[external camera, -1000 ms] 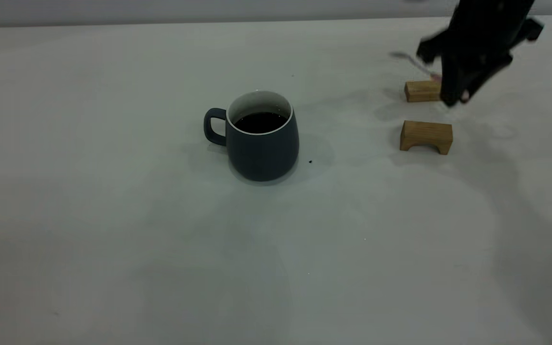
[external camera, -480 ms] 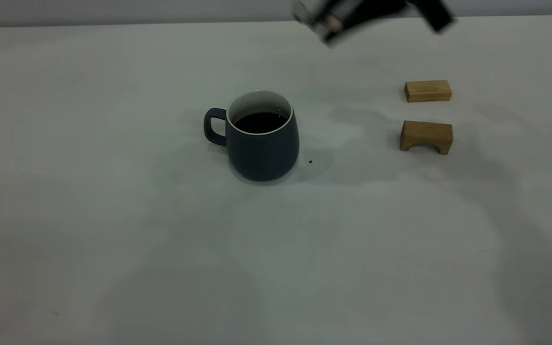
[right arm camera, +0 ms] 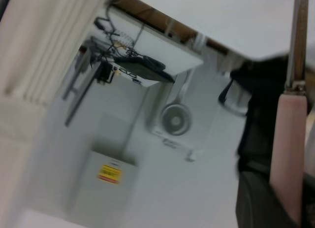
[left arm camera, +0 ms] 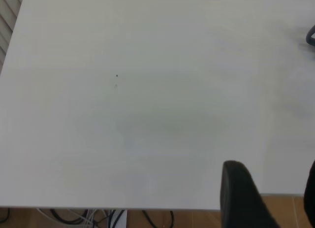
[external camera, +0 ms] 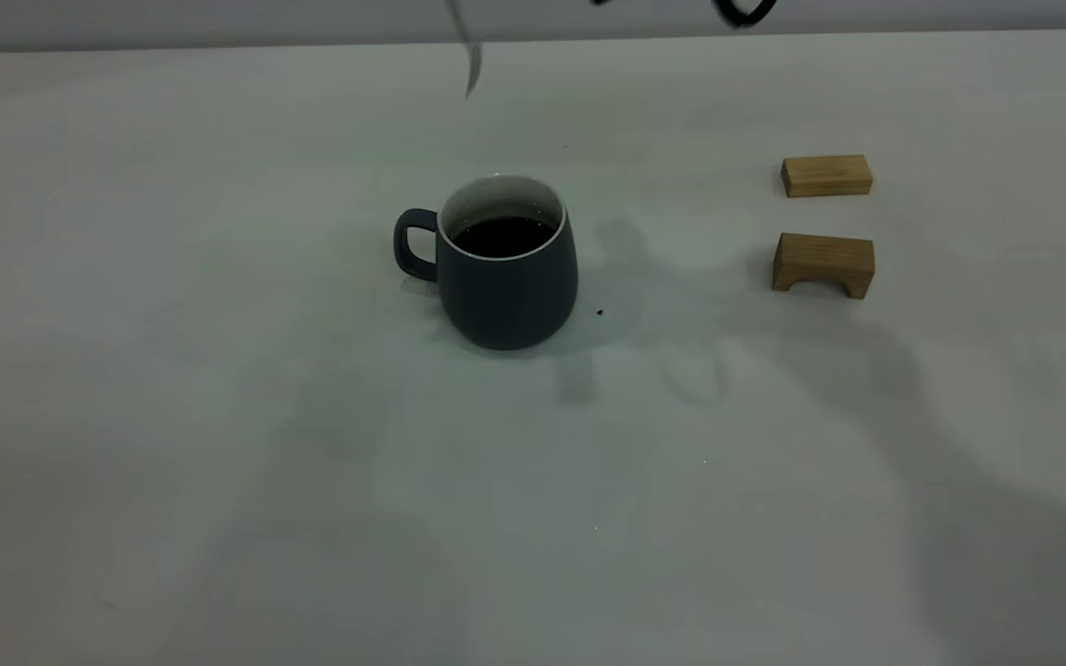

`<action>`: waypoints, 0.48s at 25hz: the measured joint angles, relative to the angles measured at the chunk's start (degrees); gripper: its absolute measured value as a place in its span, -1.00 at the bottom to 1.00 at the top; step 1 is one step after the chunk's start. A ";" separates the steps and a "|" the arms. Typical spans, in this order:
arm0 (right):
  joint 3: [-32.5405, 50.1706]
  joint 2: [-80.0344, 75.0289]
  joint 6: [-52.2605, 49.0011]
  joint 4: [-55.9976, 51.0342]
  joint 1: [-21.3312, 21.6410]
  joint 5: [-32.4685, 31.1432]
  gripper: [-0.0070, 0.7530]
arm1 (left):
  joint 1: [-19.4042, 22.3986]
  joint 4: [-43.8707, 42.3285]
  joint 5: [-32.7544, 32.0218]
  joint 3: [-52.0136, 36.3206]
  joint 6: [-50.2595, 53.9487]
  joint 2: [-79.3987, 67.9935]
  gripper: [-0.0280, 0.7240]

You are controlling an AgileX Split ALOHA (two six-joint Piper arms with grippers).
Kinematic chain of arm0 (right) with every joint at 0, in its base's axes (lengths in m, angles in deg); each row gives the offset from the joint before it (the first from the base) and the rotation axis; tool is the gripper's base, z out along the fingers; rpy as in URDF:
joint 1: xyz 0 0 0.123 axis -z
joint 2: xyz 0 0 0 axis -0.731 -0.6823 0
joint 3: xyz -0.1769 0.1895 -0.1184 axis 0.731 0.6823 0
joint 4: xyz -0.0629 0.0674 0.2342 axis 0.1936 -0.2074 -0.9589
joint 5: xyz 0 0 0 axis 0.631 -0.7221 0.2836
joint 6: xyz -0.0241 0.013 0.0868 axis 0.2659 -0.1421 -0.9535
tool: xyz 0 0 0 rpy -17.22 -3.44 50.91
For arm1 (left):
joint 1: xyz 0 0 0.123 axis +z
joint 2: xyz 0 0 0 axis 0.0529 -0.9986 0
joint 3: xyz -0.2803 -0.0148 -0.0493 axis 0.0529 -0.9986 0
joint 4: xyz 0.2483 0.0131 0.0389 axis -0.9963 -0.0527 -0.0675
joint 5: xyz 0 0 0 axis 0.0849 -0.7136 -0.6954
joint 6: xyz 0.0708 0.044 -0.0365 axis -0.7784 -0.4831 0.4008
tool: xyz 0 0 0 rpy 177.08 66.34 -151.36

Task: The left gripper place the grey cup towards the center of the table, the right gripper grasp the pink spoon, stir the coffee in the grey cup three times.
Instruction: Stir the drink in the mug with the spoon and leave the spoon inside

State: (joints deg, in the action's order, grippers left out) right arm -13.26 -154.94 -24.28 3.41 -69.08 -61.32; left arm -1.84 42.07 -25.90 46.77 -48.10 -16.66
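Coffee [external camera: 502, 236] sits dark and glossy in the grey cup [external camera: 507, 268], which stands upright near the middle of the bench [external camera: 218, 416], handle turned toward the left arm's side, so we judge the placing step done. Our right hand [right arm camera: 275, 198] is closed on the pink spoon [right arm camera: 290, 139]: the wrist view shows the pink handle pinched between the dark fingers with the metal neck running straight out beyond them. In the outside view only the spoon's metal end [external camera: 471, 65] shows, hanging nearly upright at the top edge, bowl downward, above the cup's far rim and a little toward the handle side; the hand itself is out of that frame. So the cup lies below the spoon tip and slightly nearer the camera, and we judge the next move to be a short shift over the opening, then a straight descent into the coffee. Our left hand [left arm camera: 266, 198] hangs over bare bench well away from the cup, fingers apart and holding nothing. Two wooden blocks [external camera: 824, 222] sit off on the right arm's side.
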 joint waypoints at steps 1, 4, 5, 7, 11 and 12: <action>0.04 0.00 -3.91 0.21 -0.27 0.32 -0.61 | 0.00 0.00 0.00 0.00 0.00 0.00 0.11; 0.06 0.00 -11.08 2.01 -0.76 2.36 -0.61 | 0.00 0.00 0.00 0.00 0.00 0.00 0.11; 0.11 -0.06 -11.90 2.33 -0.78 2.74 -0.61 | 0.00 0.00 0.00 0.00 0.00 0.00 0.11; 0.11 -0.40 -12.60 2.46 -0.78 3.27 -0.61 | 0.00 0.00 0.00 0.00 0.00 0.00 0.11; 0.11 -3.45 -12.47 1.75 -0.78 3.45 -0.61 | 0.00 0.00 0.00 0.00 0.00 0.00 0.11; 0.11 -4.53 -11.25 0.88 -0.78 3.54 -0.61 | 0.00 0.00 0.00 0.00 0.00 0.00 0.11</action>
State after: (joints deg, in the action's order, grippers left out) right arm -13.15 -159.47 -35.54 4.29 -69.85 -57.79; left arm -1.84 42.07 -25.90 46.77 -48.10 -16.66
